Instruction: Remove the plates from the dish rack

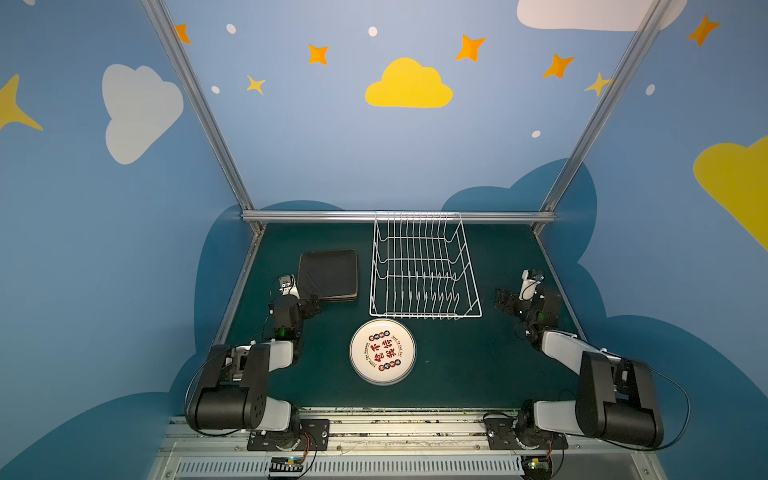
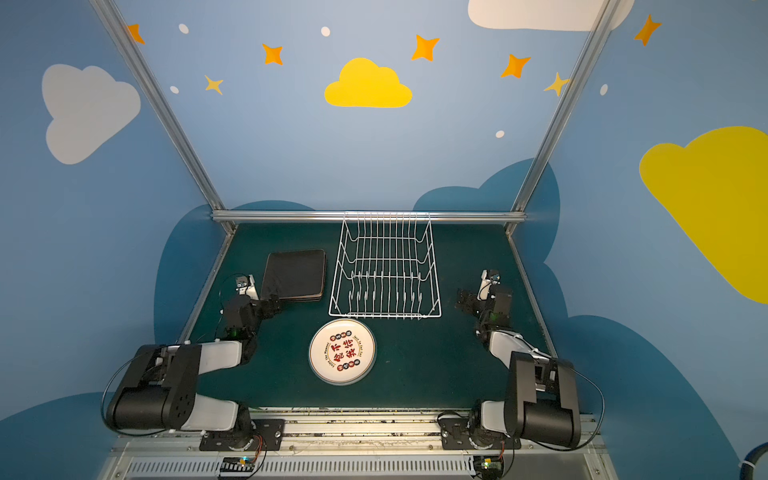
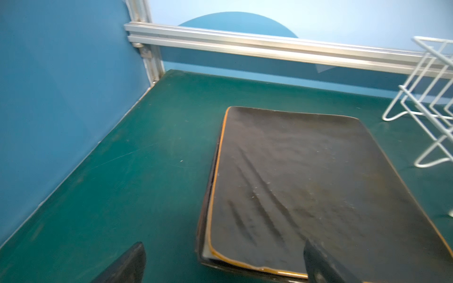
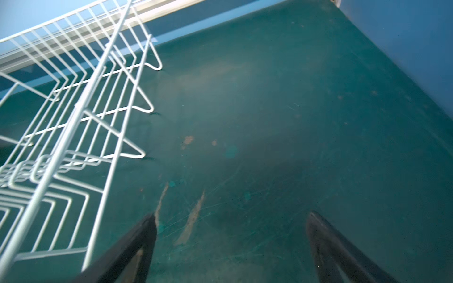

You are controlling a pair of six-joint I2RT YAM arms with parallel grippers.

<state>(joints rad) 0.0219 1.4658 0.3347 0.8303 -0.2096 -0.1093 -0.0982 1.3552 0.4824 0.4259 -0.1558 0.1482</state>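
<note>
The white wire dish rack (image 1: 424, 316) (image 2: 384, 316) stands at the back of the green mat with nothing between its tines. Left of it lies a low stack of black-backed square plates (image 1: 328, 274) (image 2: 296, 274) (image 3: 306, 183). A round white plate (image 1: 382, 351) (image 2: 342, 351) with red and black characters lies flat in front of the rack. My left gripper (image 1: 309, 305) (image 2: 272, 305) (image 3: 224, 247) is open at the stack's near left corner, holding nothing. My right gripper (image 1: 503, 303) (image 2: 463, 301) (image 4: 232, 215) is open over bare mat, right of the rack (image 4: 73, 117).
An aluminium rail (image 1: 316, 216) runs along the mat's back edge, and the rack's far end touches it. Blue walls close in the left and right sides. The mat (image 4: 269, 122) to the right of the rack is scuffed.
</note>
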